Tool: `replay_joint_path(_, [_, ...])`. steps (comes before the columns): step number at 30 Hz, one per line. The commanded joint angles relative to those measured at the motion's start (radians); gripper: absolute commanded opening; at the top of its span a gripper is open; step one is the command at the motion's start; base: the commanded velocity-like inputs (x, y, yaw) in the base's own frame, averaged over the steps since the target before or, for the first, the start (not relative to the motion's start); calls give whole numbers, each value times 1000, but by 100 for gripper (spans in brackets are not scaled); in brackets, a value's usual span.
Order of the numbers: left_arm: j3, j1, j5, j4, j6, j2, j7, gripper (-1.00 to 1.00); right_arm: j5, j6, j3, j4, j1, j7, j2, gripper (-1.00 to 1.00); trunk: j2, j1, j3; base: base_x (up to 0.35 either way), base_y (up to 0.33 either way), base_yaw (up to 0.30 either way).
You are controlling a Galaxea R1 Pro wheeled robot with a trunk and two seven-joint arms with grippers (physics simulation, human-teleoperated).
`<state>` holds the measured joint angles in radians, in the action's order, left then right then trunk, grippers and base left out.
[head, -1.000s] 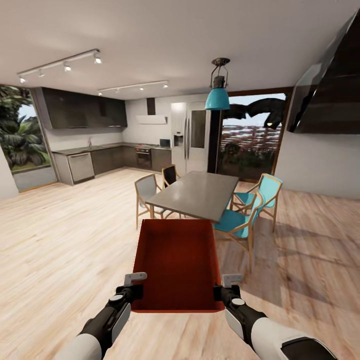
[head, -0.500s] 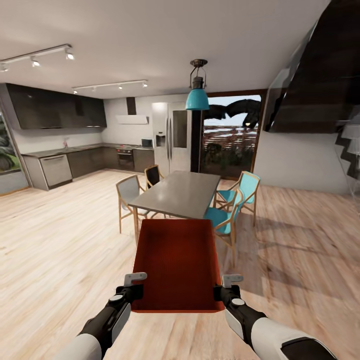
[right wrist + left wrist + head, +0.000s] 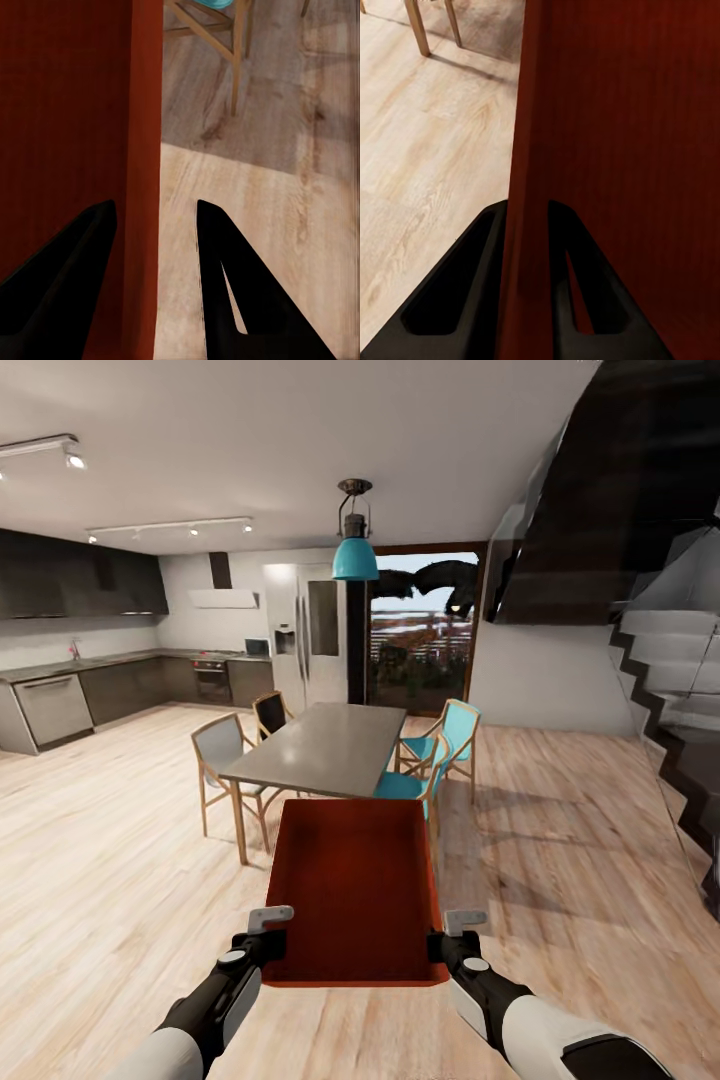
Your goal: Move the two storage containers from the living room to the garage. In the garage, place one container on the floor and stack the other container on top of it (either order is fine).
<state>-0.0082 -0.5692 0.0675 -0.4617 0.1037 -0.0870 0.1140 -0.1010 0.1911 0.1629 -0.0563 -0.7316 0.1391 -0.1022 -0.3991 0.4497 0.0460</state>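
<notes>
One orange-red open-top storage container [image 3: 355, 890] hangs in front of me above the light wood plank floor, carried between both arms. My left gripper [image 3: 268, 945] is shut on its left wall near the near corner, and my right gripper [image 3: 442, 945] is open around its right wall. In the left wrist view the black fingers [image 3: 472, 285] of the left gripper [image 3: 526, 206] straddle the container's red wall [image 3: 622, 150]. The right wrist view has the right gripper [image 3: 154, 202] astride the other wall [image 3: 67, 112]. The other container and the garage are out of view.
A grey dining table [image 3: 320, 748] with wooden and teal chairs [image 3: 440, 745] stands just beyond the container. Dark kitchen counters [image 3: 60, 700] and a fridge [image 3: 305, 635] line the far left. A staircase [image 3: 680, 740] rises at the right. Open plank floor [image 3: 570, 860] lies between table and stairs.
The whole view has swung to the right: the kitchen has slid left and the staircase has come into sight. The container and both grippers keep their place in the picture.
</notes>
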Motion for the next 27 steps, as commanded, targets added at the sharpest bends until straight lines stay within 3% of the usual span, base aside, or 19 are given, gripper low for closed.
replay_joint_path(1, [20,0,10,-3,7,-1,8,-100,3,1,-29,-2,0,0,-1,-100,-1,0,0,0,0,-243])
replay_joint_path(27, [20,0,14,4,7,0,7,-100,3,-1,-29,-2,0,-1,-2,-100,-1,0,0,0,0,-243])
